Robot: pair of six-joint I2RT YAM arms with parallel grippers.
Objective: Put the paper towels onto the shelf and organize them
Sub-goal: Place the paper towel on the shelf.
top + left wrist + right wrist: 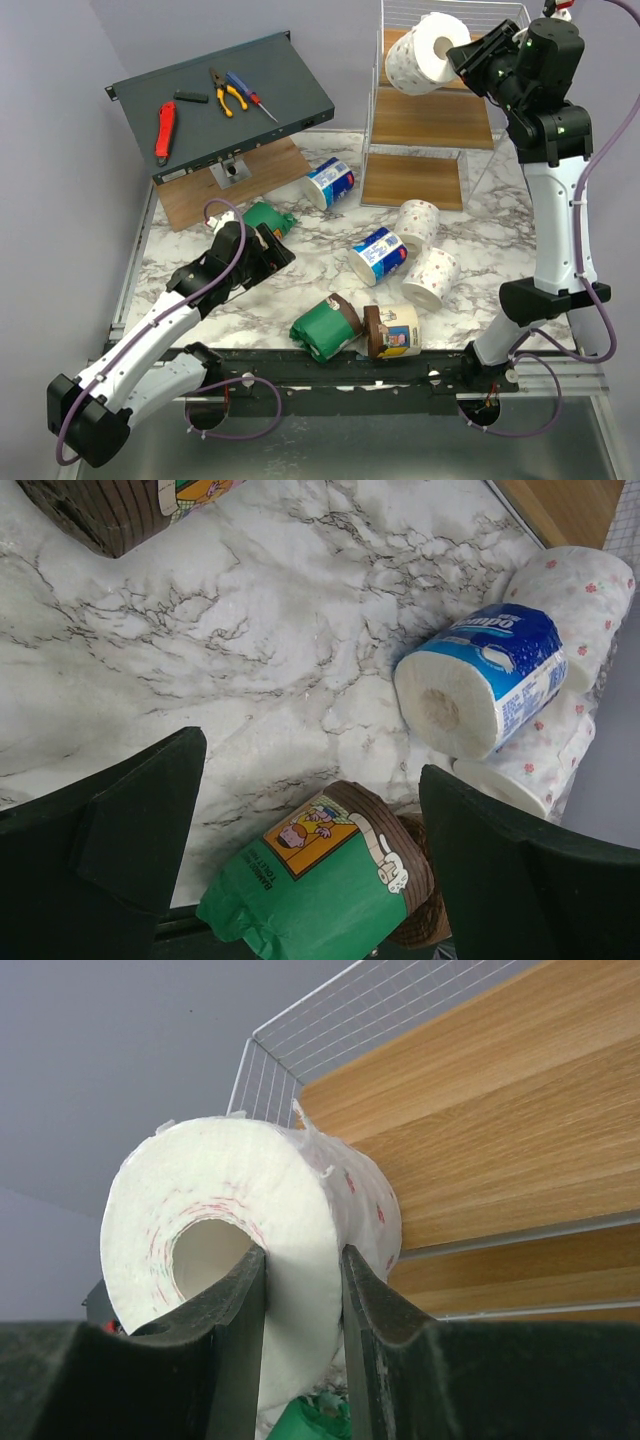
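Observation:
My right gripper point(462, 52) point(302, 1255) is shut on a white pink-speckled paper towel roll point(425, 52) point(220, 1220), one finger inside its core, held over the top tier of the wire shelf point(430, 120) point(480, 1110). My left gripper point(280, 250) point(312, 760) hangs open over the marble top, holding nothing. A green roll with brown end point(325, 328) point(320, 885) lies between its fingers in the left wrist view. Also lying loose are a cream-and-brown roll point(392, 330), two blue-and-white rolls point(378, 255) point(330, 182), two white rolls point(418, 222) point(430, 277) and another green roll point(268, 218).
A dark grey slanted panel point(225, 95) at the back left carries a red-handled tool point(164, 130), pliers point(222, 92) and a screwdriver point(250, 97). A wooden board point(200, 195) lies beneath it. The black front rail point(330, 365) runs along the near edge.

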